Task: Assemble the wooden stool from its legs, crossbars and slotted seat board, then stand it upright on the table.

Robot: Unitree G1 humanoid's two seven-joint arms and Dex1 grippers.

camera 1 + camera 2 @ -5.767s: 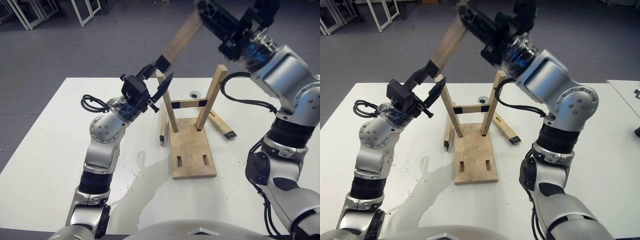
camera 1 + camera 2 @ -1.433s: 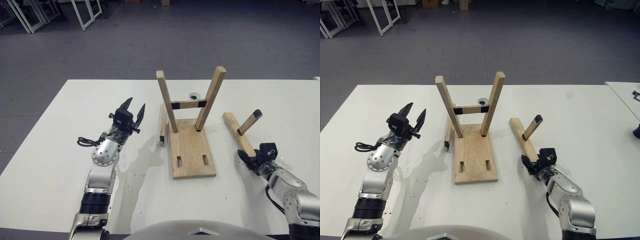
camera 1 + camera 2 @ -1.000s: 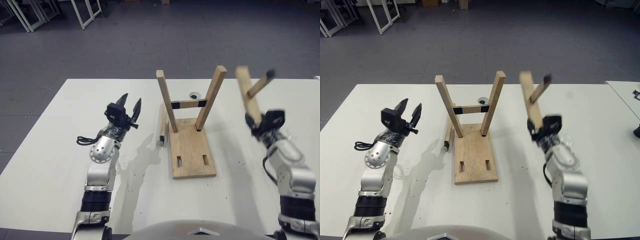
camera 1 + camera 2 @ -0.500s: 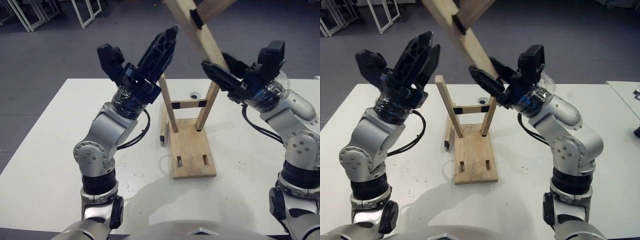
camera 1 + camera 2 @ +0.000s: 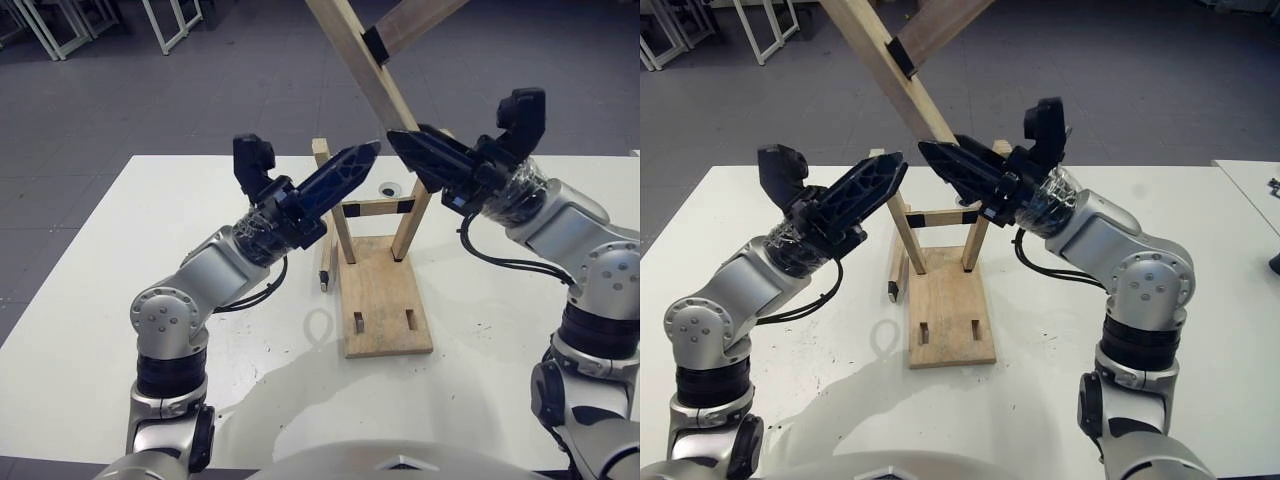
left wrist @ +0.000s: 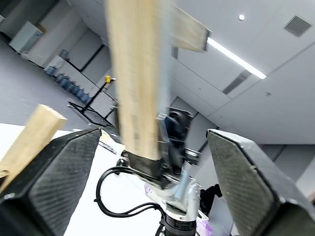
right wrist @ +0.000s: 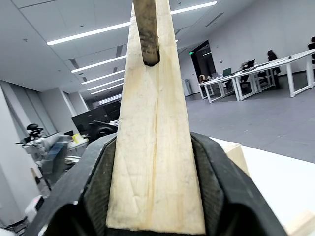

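Rising over the table (image 5: pixel 90 300), a loose leg (image 5: pixel 358 62) with its crossbar (image 5: pixel 412 18) is clamped by the right gripper (image 5: pixel 402 141). The left gripper (image 5: pixel 366 154) is held apart nearby. The seat board (image 5: pixel 386 300) is laid flat, two legs (image 5: pixel 336 210) slotted in.

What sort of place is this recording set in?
Probably an open-plan lab or office hall: the white worktable stands on a grey floor with other table frames behind, and the right wrist view shows ceiling strip lights and rows of desks.
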